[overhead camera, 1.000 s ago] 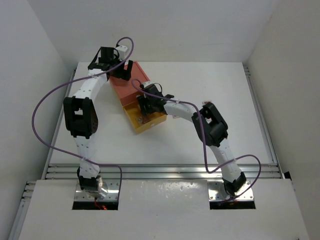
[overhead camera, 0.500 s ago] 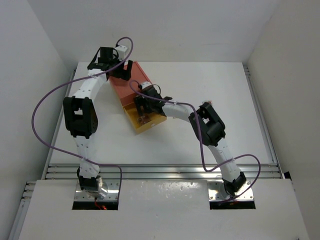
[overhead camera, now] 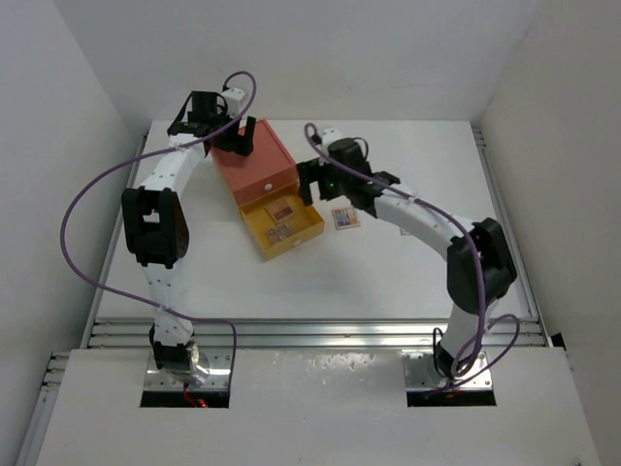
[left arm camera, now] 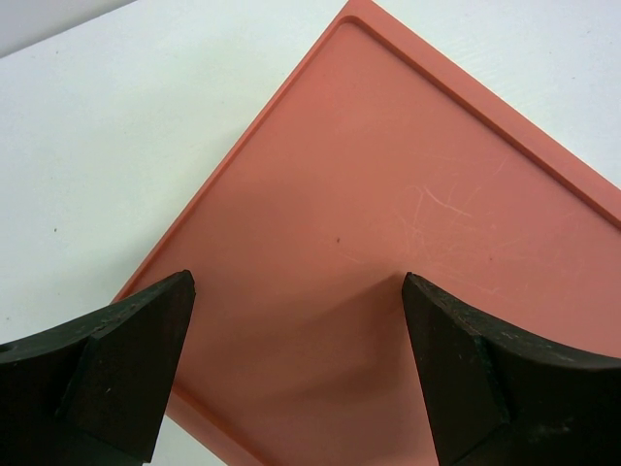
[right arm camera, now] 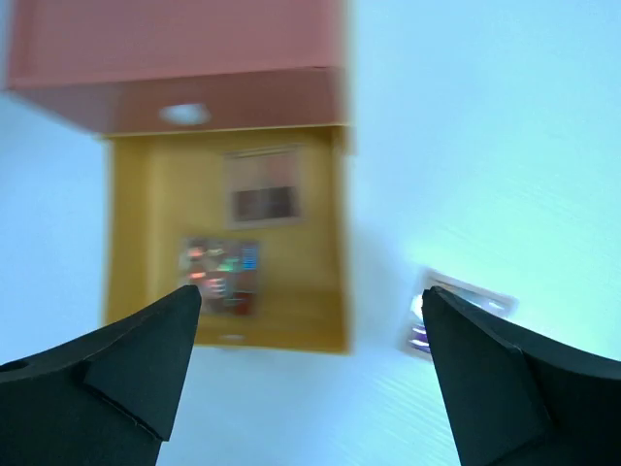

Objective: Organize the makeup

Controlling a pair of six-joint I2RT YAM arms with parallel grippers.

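The left gripper (overhead camera: 231, 136) is hanging over the far left corner of the orange-red box (overhead camera: 254, 160), its fingers (left arm camera: 126, 359) standing wide apart and holding nothing. The left wrist view is showing only the box's flat lid beneath those fingers, with a strip of white table (overhead camera: 408, 272) at the edges. The overhead view is showing that a yellow drawer (overhead camera: 303, 225) is sticking out of the box toward the near side. The right wrist view, though blurred, is giving the colours of what is lying in the drawer: a pink-brown palette (right arm camera: 262, 189) toward the box and a multicoloured palette (right arm camera: 218, 272) nearer the drawer's front. The two are lying flat and apart. The right gripper (overhead camera: 312, 184) is hovering beside the drawer's right wall, its jaws spread wide and gripping nothing. Just right of the drawer, a third palette (overhead camera: 343, 217) is lying flat on the table, outside the drawer. That is making four palettes in all, two inside and two outside, with one box, one drawer and two grippers.
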